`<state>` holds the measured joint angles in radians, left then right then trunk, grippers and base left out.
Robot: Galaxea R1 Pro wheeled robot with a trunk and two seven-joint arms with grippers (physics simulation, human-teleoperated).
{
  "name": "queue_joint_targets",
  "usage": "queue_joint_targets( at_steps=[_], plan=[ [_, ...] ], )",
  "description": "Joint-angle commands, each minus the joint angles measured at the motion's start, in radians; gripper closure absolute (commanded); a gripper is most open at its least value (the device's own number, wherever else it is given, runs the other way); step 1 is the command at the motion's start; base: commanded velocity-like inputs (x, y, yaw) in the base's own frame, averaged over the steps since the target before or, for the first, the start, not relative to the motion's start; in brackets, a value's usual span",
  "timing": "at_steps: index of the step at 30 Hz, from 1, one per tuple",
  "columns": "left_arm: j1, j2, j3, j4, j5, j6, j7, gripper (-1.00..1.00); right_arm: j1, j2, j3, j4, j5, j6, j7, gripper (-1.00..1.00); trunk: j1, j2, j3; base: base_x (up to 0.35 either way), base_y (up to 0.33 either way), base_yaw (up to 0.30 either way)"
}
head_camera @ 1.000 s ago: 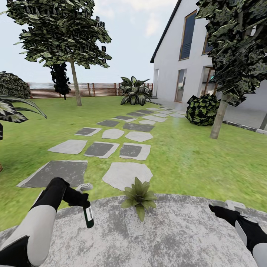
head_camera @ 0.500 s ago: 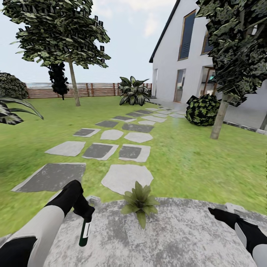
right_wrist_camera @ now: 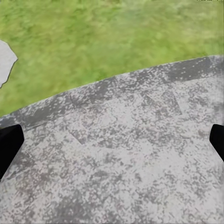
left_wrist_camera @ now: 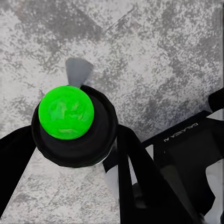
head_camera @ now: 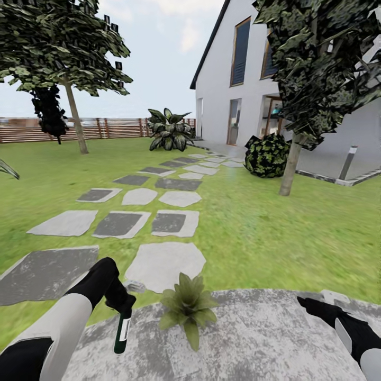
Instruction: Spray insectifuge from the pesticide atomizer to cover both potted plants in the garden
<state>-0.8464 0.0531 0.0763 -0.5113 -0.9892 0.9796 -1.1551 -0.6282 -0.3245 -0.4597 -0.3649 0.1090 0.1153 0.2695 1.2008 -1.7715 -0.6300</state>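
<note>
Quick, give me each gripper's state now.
Left gripper: shut on the spray bottle, bottle hanging down.
Right gripper: open, holding nothing, over the patio.

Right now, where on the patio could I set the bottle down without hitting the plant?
Bare paving lies between the potted plant and the right gripper, and nearer the robot below the plant. It is tight between the pesticide atomizer in the left gripper and the leaves.

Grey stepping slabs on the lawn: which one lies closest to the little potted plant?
The pale, rounded grey slab just behind the small green-leaved potted plant; a dark slab lies beside it to the left, the others farther up the lawn.
</note>
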Motion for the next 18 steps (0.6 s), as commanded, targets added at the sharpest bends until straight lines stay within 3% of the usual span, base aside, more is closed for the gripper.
queue_joint_targets(
  at_steps=[1,4,11,18],
  plan=[
    [0.000,-0.001,0.007,-0.001,-0.001,0.005,-0.009,1.00,-0.001,0.001,-0.008,-0.002,0.011,0.006,0.007,-1.00,0.001,0.000,-0.001,0.332,0.021,-0.045],
    [0.000,-0.001,0.007,0.002,0.016,0.005,-0.009,1.00,-0.001,0.001,-0.009,-0.002,0.011,0.006,0.009,-1.00,0.001,0.000,-0.003,0.325,0.007,-0.014],
    [0.000,-0.001,0.007,0.009,0.018,0.005,-0.009,1.00,-0.001,0.001,-0.010,-0.002,0.011,0.006,0.010,-1.00,0.001,0.000,-0.013,0.280,0.001,-0.001],
    [0.000,-0.002,0.005,0.043,0.018,0.005,-0.010,1.00,-0.001,0.001,-0.010,-0.002,0.010,0.006,0.008,-1.00,0.001,0.000,-0.024,0.107,0.000,0.000]
  ],
)
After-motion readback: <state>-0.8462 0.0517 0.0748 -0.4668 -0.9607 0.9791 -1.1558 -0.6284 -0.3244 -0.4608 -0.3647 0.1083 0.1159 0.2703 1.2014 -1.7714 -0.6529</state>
